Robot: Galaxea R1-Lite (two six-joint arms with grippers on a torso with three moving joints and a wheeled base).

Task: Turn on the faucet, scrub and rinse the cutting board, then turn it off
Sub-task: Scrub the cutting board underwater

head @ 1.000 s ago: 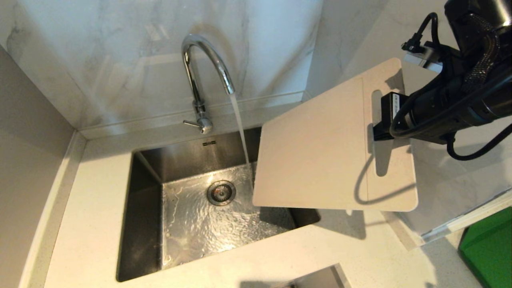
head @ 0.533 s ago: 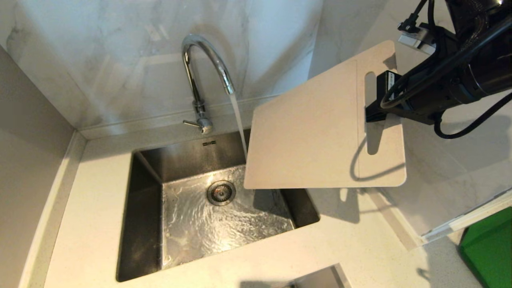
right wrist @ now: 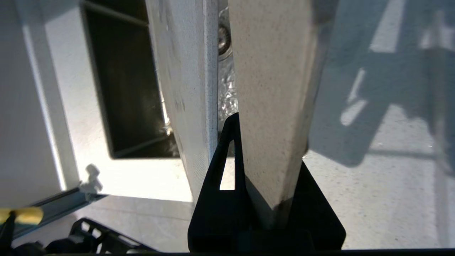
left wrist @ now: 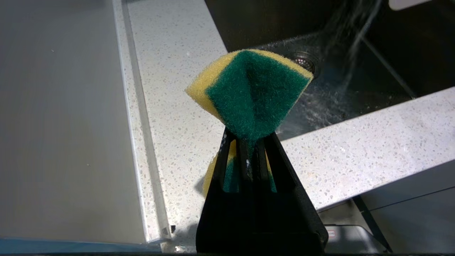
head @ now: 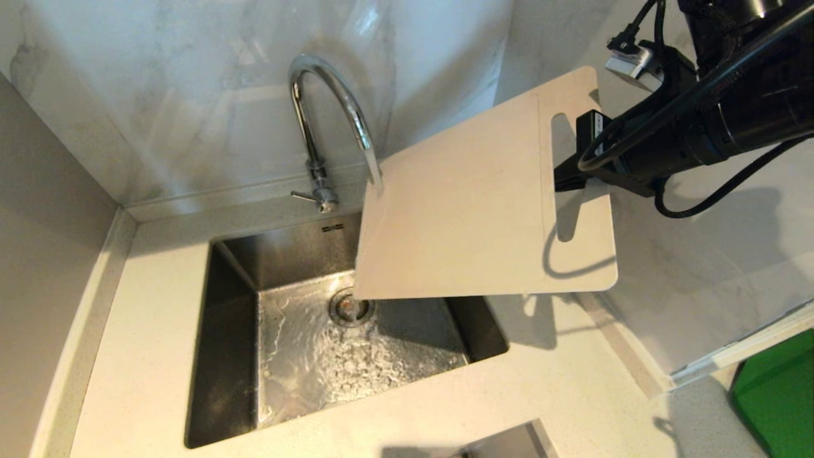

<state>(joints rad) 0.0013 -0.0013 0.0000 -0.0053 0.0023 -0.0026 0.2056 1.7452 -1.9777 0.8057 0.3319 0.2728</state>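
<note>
Cutting board: clamped by the right gripper at the strip beside its slot handle, held tilted above the sink, far corner under the water stream
Faucet: running
Left gripper: pinched tight on a yellow-green sponge, beside the sink over the speckled counter

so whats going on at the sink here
The right pincer holds the cutting board by its slot-handle end, tilted over the sink. The faucet is running, and the stream lands on the board's far corner and spills into the basin. The left pincer is shut on a yellow-and-green sponge above the counter beside the sink, not touching the board.
</note>
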